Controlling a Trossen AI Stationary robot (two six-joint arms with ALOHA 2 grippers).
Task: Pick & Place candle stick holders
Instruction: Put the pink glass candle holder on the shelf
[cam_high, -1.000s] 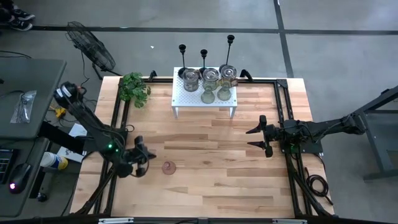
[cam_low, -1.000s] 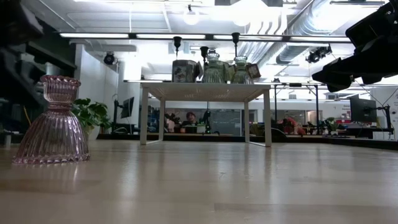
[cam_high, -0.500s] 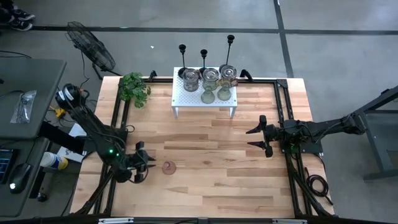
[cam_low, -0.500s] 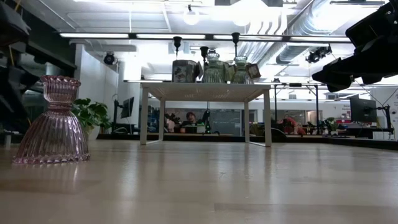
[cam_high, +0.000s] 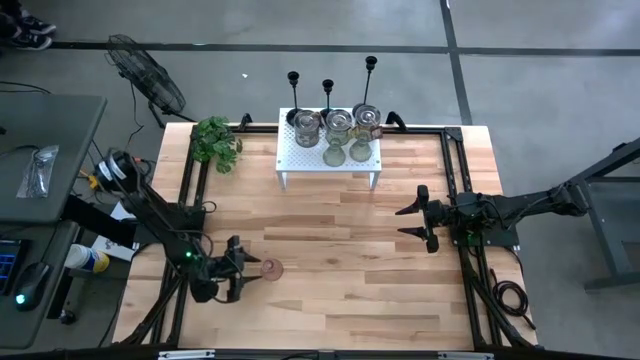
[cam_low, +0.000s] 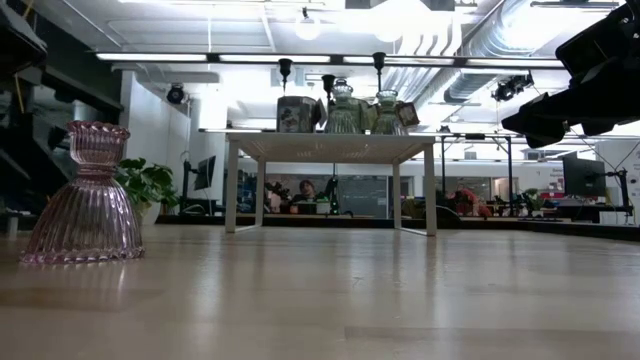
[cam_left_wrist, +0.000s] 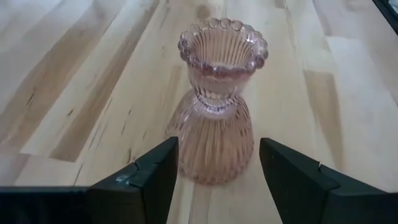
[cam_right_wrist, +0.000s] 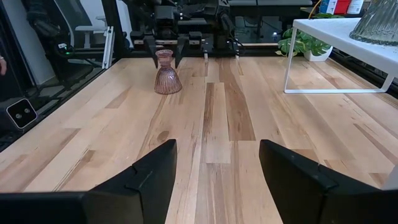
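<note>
Pink glass holder (cam_left_wrist: 216, 106): stands upright on the wooden table (cam_high: 380, 290), in the near-left part, well apart from the shelf
Left gripper (cam_high: 246, 273): low over the table just beside the pink holder (cam_high: 271, 269); its fingers (cam_left_wrist: 152, 174) are spread apart, one on each side of the holder's ribbed base, with a gap showing only on the right side, so nothing is gripped
Holder against fingers: the flared base sits between the two fingertips and a little ahead of them; the beaded rim rises above them
Right gripper (cam_high: 415, 217): hangs over the right half of the table, fingers parted and empty, pointing across the table toward the pink holder (cam_right_wrist: 166, 73)
White perforated shelf (cam_high: 330, 153): at the far middle of the table, carrying several glass holders (cam_high: 337, 128)
Black candlesticks (cam_high: 328, 98): three, upright, along the shelf's far edge
Green plant (cam_high: 216, 141): at the far-left corner, beside the shelf
In the way: bare wood lies between the pink holder and the shelf (cam_low: 330, 147)
</note>
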